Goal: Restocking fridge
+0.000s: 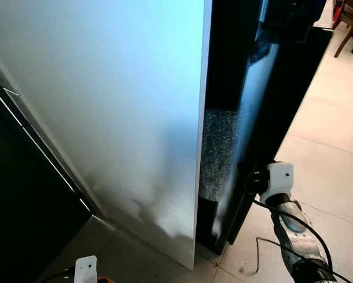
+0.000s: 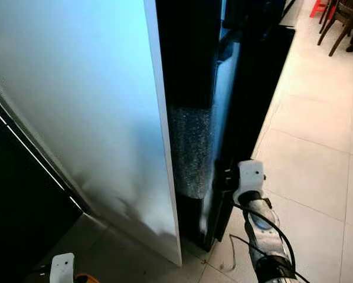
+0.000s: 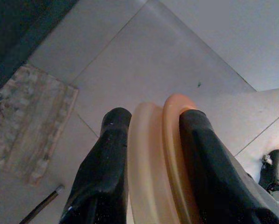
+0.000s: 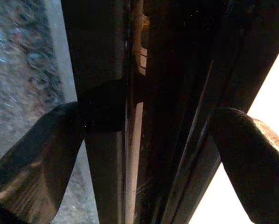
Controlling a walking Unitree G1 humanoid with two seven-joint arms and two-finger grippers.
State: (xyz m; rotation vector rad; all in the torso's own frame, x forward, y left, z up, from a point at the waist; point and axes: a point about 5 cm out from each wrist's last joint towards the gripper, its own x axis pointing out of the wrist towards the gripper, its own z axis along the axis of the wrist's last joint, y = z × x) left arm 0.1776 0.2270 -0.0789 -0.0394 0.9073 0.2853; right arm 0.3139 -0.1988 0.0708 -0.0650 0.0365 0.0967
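Fingers of the right gripper (image 4: 144, 140) spread wide around the black fridge door (image 1: 265, 112) edge, lower right; the left gripper (image 3: 151, 154) clamps an orange disc (image 3: 163, 158) near the floor (image 3: 130, 65).

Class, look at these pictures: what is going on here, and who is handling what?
A humanoid robot stands at a black fridge beside a white panel. Its right claw is open around the edge of the fridge door, one finger on each side. Its left claw, low over the tiled floor, is shut on a pale orange round object, not yet stocked.
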